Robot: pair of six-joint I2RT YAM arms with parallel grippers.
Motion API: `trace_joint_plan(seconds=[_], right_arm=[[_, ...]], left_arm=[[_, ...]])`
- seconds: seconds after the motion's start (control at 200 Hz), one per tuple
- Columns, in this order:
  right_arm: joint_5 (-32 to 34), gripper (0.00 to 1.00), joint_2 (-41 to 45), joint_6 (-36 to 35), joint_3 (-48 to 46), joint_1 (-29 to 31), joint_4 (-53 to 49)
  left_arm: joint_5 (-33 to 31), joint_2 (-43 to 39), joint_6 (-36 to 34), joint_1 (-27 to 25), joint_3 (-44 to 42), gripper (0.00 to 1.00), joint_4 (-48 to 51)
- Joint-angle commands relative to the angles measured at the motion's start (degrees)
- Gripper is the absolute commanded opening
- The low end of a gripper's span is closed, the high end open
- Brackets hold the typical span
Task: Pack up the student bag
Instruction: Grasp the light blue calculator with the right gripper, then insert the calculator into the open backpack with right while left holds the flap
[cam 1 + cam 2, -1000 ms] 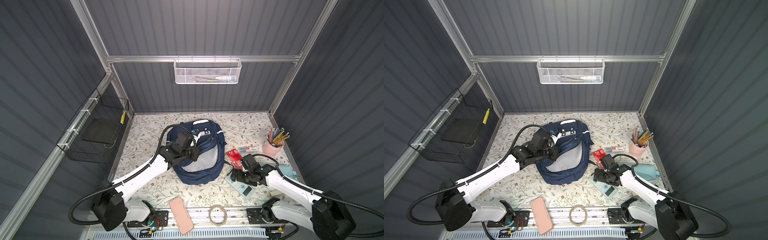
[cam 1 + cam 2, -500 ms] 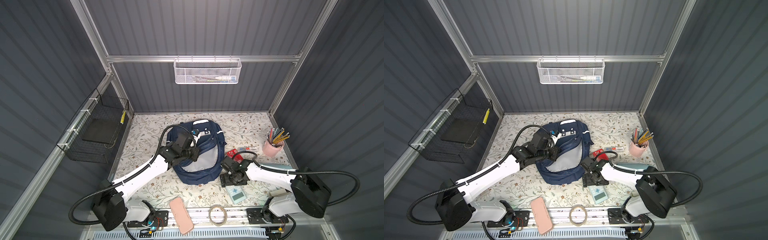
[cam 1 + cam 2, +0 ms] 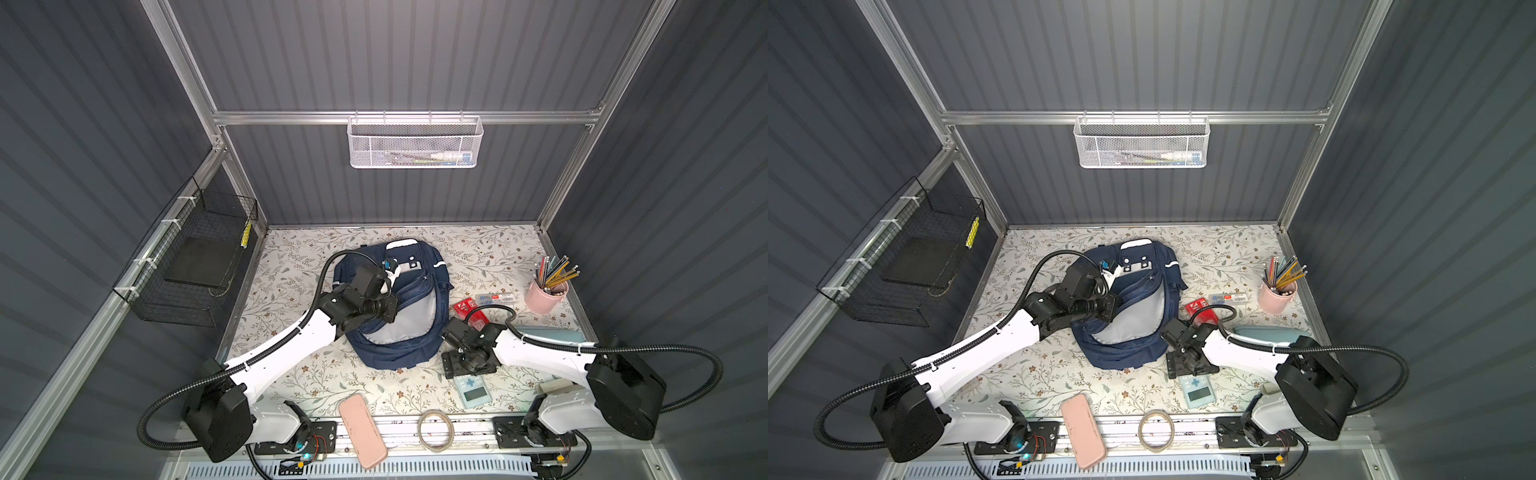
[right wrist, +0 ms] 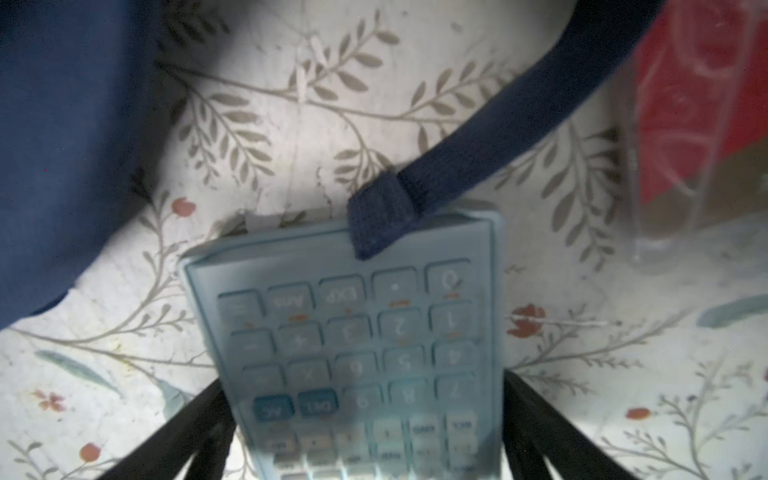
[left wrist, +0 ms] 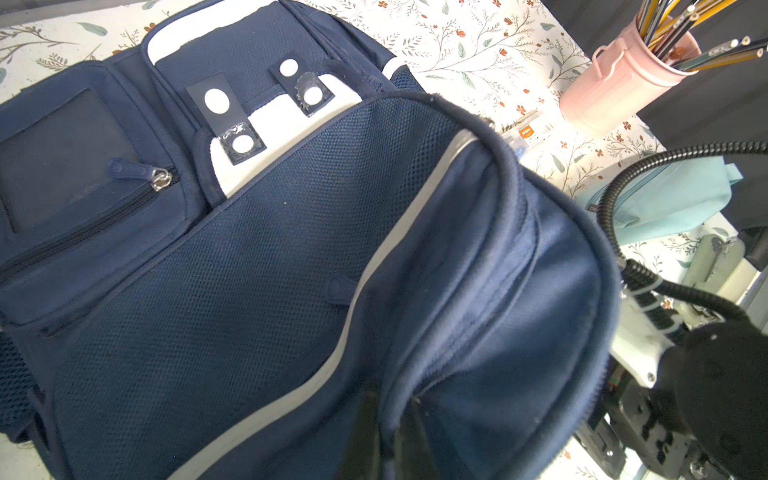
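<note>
The student bag (image 3: 399, 357) (image 3: 1129, 353) lies in the middle of the floral table, its main opening showing pale grey lining. My left gripper (image 3: 390, 309) (image 5: 390, 432) is shut on a fold of the navy rim (image 5: 519, 208) at that opening. A pale blue calculator (image 3: 471, 390) (image 3: 1198, 390) (image 4: 353, 332) lies just right of the bag. My right gripper (image 3: 468, 374) (image 4: 365, 378) stands open, low over the calculator, with one finger close along each long side. The end of a navy strap (image 4: 478, 149) rests on the calculator's far end.
A red box (image 3: 469, 309), a clear box (image 3: 496, 297), a pink cup of pencils (image 3: 544, 295) and a teal pouch (image 3: 548, 334) sit at the right. A pink case (image 3: 361, 432) and a tape roll (image 3: 435, 428) lie at the front edge. Wire baskets (image 3: 195, 266) (image 3: 415, 143) hang on the walls.
The right arm has swung left and its gripper has come down over the calculator, the jaws narrowing a little. The left gripper has kept its hold on the bag's rim.
</note>
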State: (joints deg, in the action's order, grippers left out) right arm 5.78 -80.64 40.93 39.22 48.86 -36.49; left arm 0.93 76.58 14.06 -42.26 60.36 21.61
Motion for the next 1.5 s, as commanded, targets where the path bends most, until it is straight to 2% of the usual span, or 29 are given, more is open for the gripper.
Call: trace_joint_plan(seconds=[0.0,0.17,0.37,0.51,0.595,0.685,0.77,0.951,1.091,1.181,1.231,1.306,1.431,1.491], right_arm=[[0.06,0.87,-3.51,0.1,-1.94,0.53,-1.67],[2.61,0.73,3.06,1.17,-0.75,-0.13,0.17],[4.44,0.72,11.83,-0.58,4.25,-1.58,-2.14],[2.6,0.73,13.09,-1.27,8.05,-1.58,-2.6],[1.54,0.73,10.63,-1.96,11.0,-1.77,-0.56],[-2.76,0.72,6.76,-1.04,14.47,-2.83,4.62],[-7.45,0.71,1.08,0.19,19.59,-3.77,9.53],[-10.25,0.73,-11.91,5.72,27.85,-5.86,17.3],[-9.77,0.73,-13.79,12.17,25.94,-7.84,27.2],[-6.25,0.73,-12.7,14.67,24.78,-7.88,31.56],[-6.68,0.73,-13.64,16.27,25.13,-8.05,33.58],[-7.69,0.74,-16.4,18.23,26.9,-8.16,35.81],[-8.47,0.74,-22.54,23.49,29.99,-7.94,41.48],[-8.43,0.74,-25.7,25.29,30.84,-7.82,44.75]], left_arm=[[0.39,-1.52,3.31,0.43,2.39,0.0,1.05],[-0.18,-1.77,4.96,0.46,1.93,0.0,0.43],[0.54,-0.76,7.4,0.55,1.52,0.0,-0.9],[2.81,-0.3,9.29,0.46,1.76,0.0,-3.2],[4.36,0.71,9.64,0.52,2.9,0.0,-3.35],[5.62,1.36,10.65,0.47,3.56,0.0,-3.56],[7.63,1.77,11.56,0.5,4.47,0.0,-3.82],[7.14,2.29,12.35,1.2,12.03,0.0,-0.63],[5.05,3.35,14.64,1.63,19.59,0.0,4.5],[7.05,3.4,16.62,1.66,20.15,0.0,3.5],[8.84,3.53,18.48,1.7,19.58,0.0,1.86],[11.11,3.9,19.85,1.65,19.49,0.0,-0.06],[11.17,3.94,19.78,2.04,20.15,0.0,-0.27],[11.62,3.93,19.41,3.02,23.58,0.0,0.84]])
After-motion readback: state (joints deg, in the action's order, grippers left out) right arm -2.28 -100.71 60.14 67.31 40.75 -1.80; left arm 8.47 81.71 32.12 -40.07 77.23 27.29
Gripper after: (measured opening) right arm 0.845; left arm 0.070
